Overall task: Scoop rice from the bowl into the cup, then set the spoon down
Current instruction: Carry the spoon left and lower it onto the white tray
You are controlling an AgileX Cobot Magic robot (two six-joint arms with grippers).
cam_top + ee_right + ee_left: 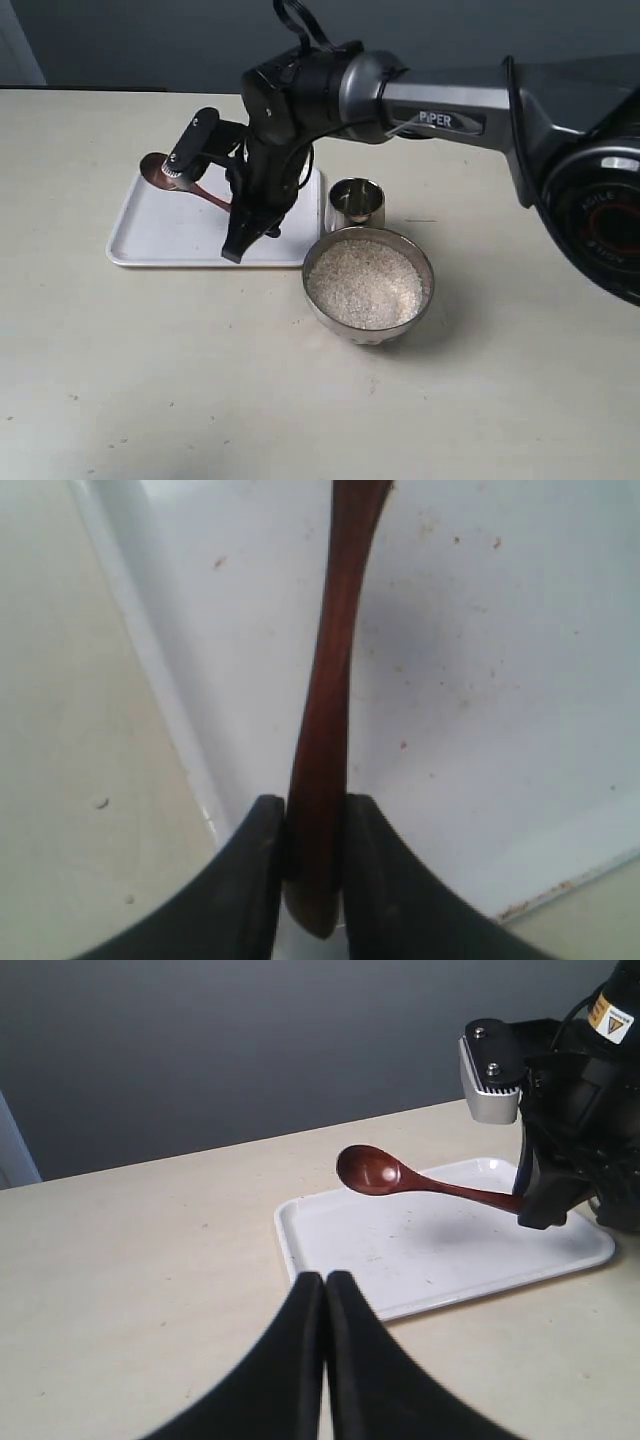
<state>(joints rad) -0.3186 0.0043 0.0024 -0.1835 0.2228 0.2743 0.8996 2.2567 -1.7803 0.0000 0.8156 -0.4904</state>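
My right gripper (237, 222) reaches across to the left and is shut on the handle end of the dark wooden spoon (160, 170). The spoon (372, 1171) hangs a little above the white tray (160, 235), its head empty and casting a shadow. In the right wrist view the handle (325, 710) sits clamped in the gripper (315, 815). The metal bowl (426, 275) holds white rice (365, 285) to the tray's right. The small steel cup (356, 203) stands just behind the bowl; I cannot make out its contents. My left gripper (325, 1285) is shut and empty, high over the table to the left of the tray.
The tray (480, 680) shows a few dark specks and nothing else lying on it. Bare beige tabletop (200, 380) spreads in front of the tray and bowl. The right arm (450, 110) spans over the cup area from the right.
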